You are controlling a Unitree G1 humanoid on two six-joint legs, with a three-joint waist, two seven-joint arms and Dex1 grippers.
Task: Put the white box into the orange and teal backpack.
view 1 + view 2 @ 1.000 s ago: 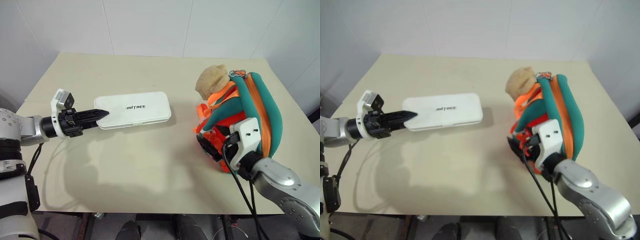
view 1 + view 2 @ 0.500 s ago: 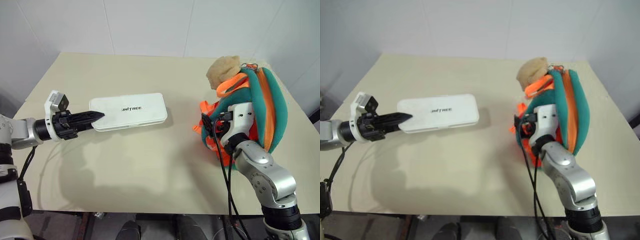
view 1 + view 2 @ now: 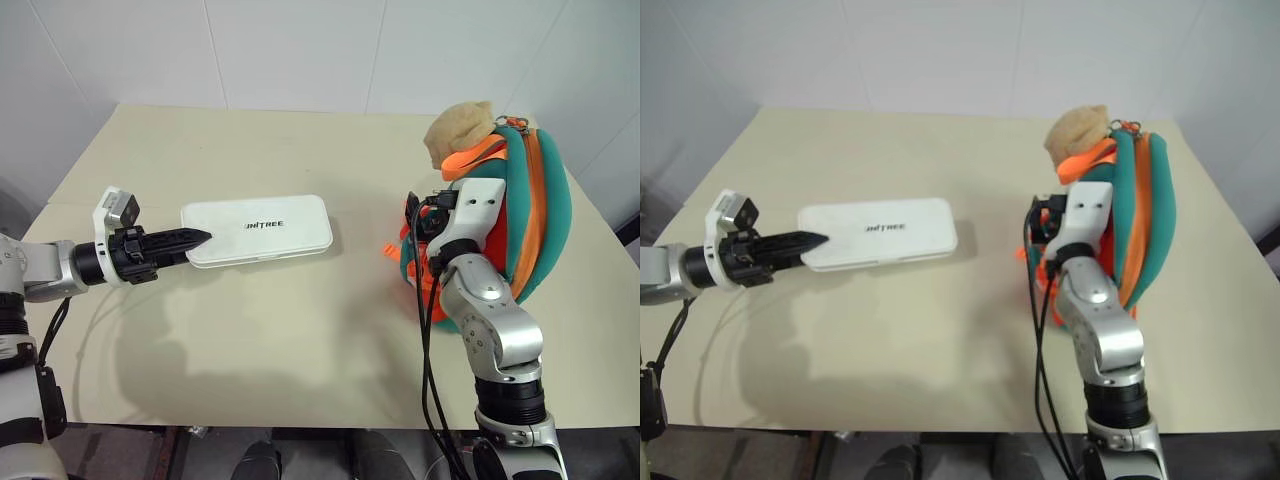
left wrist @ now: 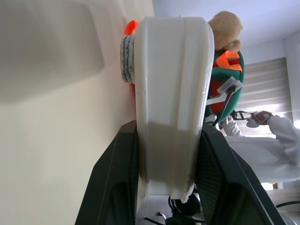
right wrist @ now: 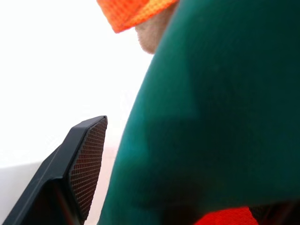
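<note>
My left end effector (image 3: pixel 195 238) is clamped on the near short end of the white box (image 3: pixel 262 228), which stretches straight ahead of my fingers (image 4: pixel 123 178) above the table (image 3: pixel 300 330). My right end effector (image 3: pixel 415 222) is spread wide, pushed up against the side of the orange and teal backpack (image 3: pixel 525 220), which stands upright just beyond it with teal fabric between my fingers (image 5: pixel 82 164).
</note>
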